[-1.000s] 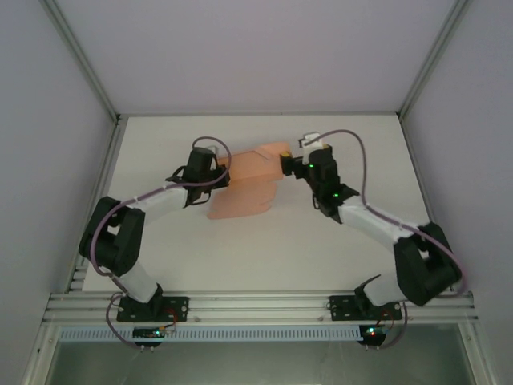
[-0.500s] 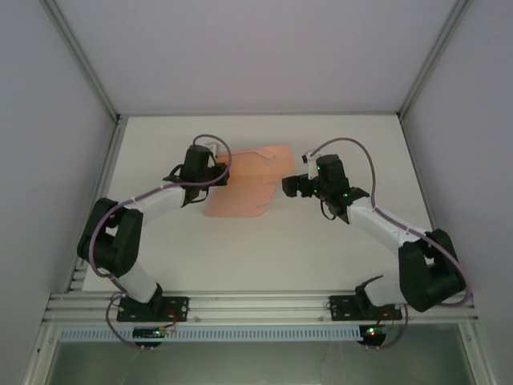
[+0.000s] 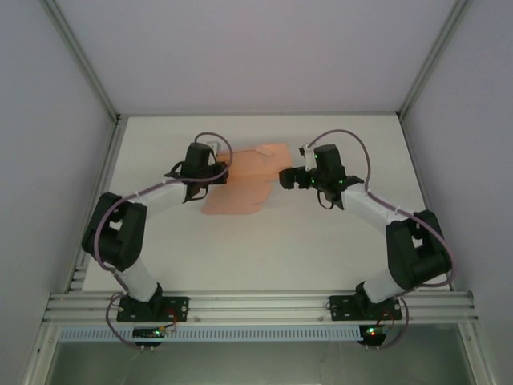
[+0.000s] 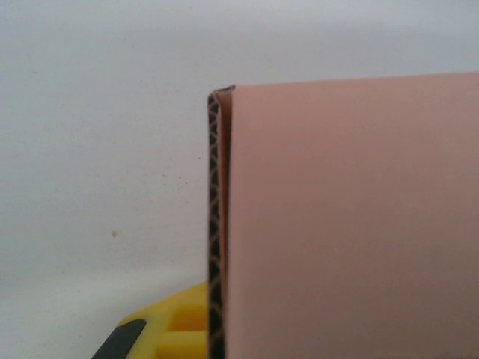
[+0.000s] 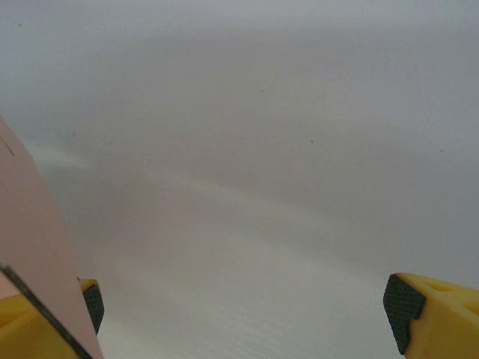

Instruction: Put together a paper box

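The paper box (image 3: 240, 188) is a salmon-pink cardboard sheet partly folded mid-table, its left side held up off the table, with a flap raised at its far right end. My left gripper (image 3: 220, 172) is shut on the sheet's left edge. In the left wrist view the corrugated edge (image 4: 216, 224) runs down beside a yellow finger (image 4: 176, 329), and the pink face (image 4: 352, 224) takes up the right side. My right gripper (image 3: 285, 176) is wide open at the sheet's right edge. A pink flap (image 5: 30, 247) overlaps its left finger (image 5: 91, 305), and nothing lies between the pads.
The white table (image 3: 321, 241) is walled on the left, right and far sides, with an aluminium frame rail (image 3: 256, 305) along the near edge. Both arm bases stand on that rail.
My right gripper left the raised flap, pulled back toward the near side, then came in again at the sheet's right edge. The sheet shifted slightly left. The left gripper kept its hold.
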Motion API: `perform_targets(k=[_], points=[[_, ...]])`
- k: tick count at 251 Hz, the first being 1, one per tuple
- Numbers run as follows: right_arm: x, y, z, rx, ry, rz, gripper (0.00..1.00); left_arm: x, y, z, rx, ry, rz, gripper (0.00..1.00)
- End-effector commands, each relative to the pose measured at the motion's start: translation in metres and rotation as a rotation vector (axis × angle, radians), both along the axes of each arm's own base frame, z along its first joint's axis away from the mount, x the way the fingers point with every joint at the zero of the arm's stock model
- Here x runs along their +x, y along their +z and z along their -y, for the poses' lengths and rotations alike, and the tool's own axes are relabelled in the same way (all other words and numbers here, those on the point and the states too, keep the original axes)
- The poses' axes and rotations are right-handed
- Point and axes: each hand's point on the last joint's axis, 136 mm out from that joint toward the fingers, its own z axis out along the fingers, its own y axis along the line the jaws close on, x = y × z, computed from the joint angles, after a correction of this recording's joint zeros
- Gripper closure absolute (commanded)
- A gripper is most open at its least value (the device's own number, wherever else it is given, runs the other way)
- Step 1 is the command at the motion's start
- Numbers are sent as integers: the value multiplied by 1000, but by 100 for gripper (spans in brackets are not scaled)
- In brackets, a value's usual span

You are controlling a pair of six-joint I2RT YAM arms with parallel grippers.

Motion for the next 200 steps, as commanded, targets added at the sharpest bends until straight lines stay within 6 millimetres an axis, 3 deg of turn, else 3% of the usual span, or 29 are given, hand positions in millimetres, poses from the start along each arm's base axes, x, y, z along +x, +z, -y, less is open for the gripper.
perform_targets(k=[1, 18, 91, 121, 154, 200], points=[[12, 25, -27, 97, 37, 17, 1, -13, 11, 45, -14, -165, 15, 100], [8, 20, -34, 151, 31, -66, 0, -12, 8, 47, -20, -157, 0, 100], [1, -7, -24, 226, -80, -364, 0, -10, 6, 50, -37, -154, -20, 100], [4, -10, -34, 395, -132, -451, 0, -10, 6, 50, -38, -147, -16, 100], [16, -3, -41, 521, -162, -462, 0, -12, 1, 48, -22, -144, -29, 100], [23, -18, -43, 356, -138, -375, 1, -13, 2, 47, -40, -131, -31, 100]])
